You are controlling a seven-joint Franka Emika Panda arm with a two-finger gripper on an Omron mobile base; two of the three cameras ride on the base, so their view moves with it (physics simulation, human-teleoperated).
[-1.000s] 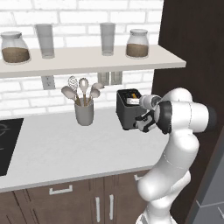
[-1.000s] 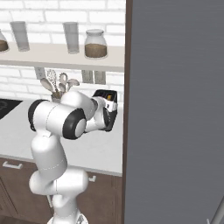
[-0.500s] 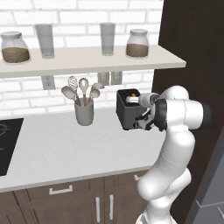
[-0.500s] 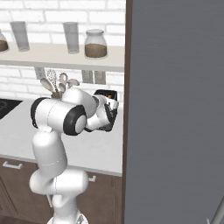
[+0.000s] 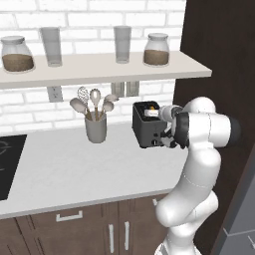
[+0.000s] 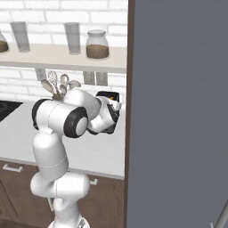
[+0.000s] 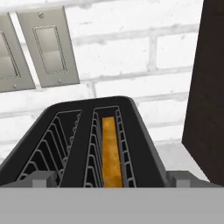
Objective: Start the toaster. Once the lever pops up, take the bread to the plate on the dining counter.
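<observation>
Tool [image 7: 109, 181] jaws apart, empty, right in front of toaster [image 7: 94, 144]. Bread [image 7: 111, 151] deep in right slot just ahead. Risk: fingers hit slot walls, miss lever.

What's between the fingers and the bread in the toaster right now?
Nothing visible. In the hand view the bread sits down in the right slot of the toaster, its top edge uncovered, with the open fingers at the toaster's near edge.

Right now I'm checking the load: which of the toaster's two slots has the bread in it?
In the hand view, the right-hand slot, the one nearer the dark wall panel, holds the bread, sunk low. The left slot of the toaster shows bare wire guides.
</observation>
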